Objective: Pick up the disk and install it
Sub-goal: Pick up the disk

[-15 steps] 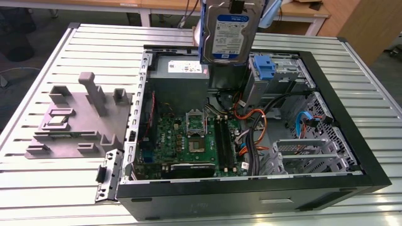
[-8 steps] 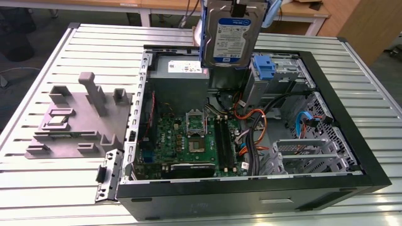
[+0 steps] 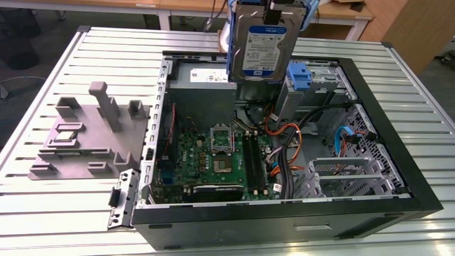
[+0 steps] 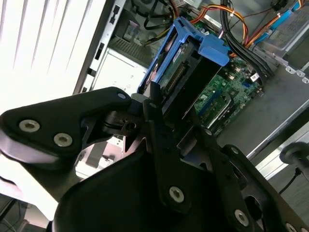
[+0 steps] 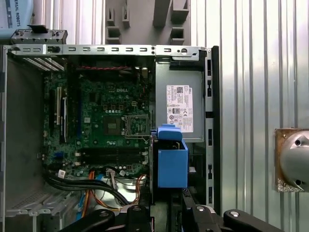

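The gripper (image 4: 164,111) is matte black in both wrist views, built of flat linkage bars (image 4: 72,113) with rounded ends. Round silver screw heads (image 4: 176,194) pin the bars at their joints. At the top centre of the exterior view its jaws show as dark grey bars.

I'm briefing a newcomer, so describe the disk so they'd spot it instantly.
Find the open computer case on the slatted table. Above it, the gripper holds the disk upright: silver-grey, with a blue-and-white label, unlike the bare blue bracket and white-stickered grey box below.
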Controlling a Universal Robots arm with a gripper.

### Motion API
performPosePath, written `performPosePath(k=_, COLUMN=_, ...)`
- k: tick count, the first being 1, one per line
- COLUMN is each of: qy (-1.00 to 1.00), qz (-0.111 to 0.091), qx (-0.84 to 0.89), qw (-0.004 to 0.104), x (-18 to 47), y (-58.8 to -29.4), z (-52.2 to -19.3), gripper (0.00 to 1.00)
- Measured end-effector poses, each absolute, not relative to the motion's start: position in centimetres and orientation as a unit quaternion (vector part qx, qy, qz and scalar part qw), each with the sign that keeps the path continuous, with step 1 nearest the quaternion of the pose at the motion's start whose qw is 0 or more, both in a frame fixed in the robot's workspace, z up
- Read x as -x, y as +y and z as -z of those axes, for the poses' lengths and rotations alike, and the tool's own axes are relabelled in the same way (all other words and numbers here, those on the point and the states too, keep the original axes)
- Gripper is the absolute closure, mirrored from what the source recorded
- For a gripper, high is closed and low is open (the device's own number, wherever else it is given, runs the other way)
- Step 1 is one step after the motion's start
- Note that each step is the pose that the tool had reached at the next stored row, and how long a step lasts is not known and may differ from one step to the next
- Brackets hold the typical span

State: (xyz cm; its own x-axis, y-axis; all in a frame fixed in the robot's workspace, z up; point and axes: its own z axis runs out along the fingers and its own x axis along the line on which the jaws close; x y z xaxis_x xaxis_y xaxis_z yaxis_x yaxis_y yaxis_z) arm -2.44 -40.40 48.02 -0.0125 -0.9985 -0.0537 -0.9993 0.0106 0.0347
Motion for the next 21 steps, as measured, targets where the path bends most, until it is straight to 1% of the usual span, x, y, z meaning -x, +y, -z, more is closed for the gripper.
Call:
performPosePath(k=6, qy=0.711, qz=-0.031, qx=0.702, qw=0.007, x=2.4, y=-41.5, z=-48.0, gripper=0.65)
performPosePath(k=21, qy=0.711, qz=-0.031, qx=0.702, qw=0.007, x=2.4, y=-42.0, z=-48.0, gripper=0.65)
